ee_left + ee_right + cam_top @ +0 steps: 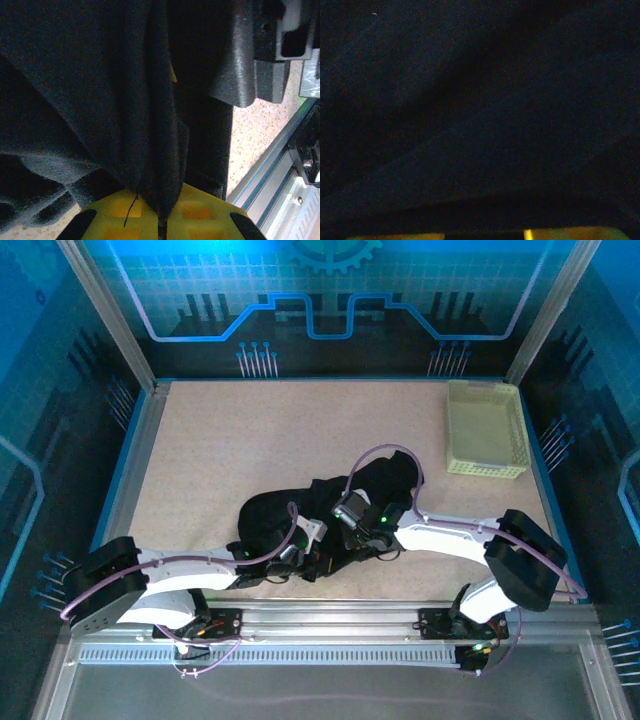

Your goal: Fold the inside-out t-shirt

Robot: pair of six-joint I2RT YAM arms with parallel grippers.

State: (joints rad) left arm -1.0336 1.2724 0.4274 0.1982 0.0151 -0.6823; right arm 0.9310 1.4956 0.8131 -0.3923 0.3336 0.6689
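The inside-out t-shirt (268,518) lies in a crumpled black heap, its right end close to the basket (485,468), down and to the left of it in the top view, towards the arm bases. Nothing about it looks folded yet: no flat panel, no straight edge, and I cannot make out sleeves or collar in the bunch. I judge the step in hand to be the gathering and opening-out that comes before any fold.

The left gripper (160,222) is clamped on the shirt; a ridge of cloth runs down between its yellow fingers (205,215). The right gripper (485,236), its jaws apart, is pressed so close against dark cloth that I cannot tell whether it holds anything. Both work in the heap, around its middle, towards the edge nearest the arm bases.

The next move, as I see it, calls for a second sure hold on a separate edge or corner, then drawing the two holds apart so the shirt spreads flat on the table (220,440) (there is bare surface on the basket's left).

The basket is pale yellow-green with slotted walls, and I see nothing in it.
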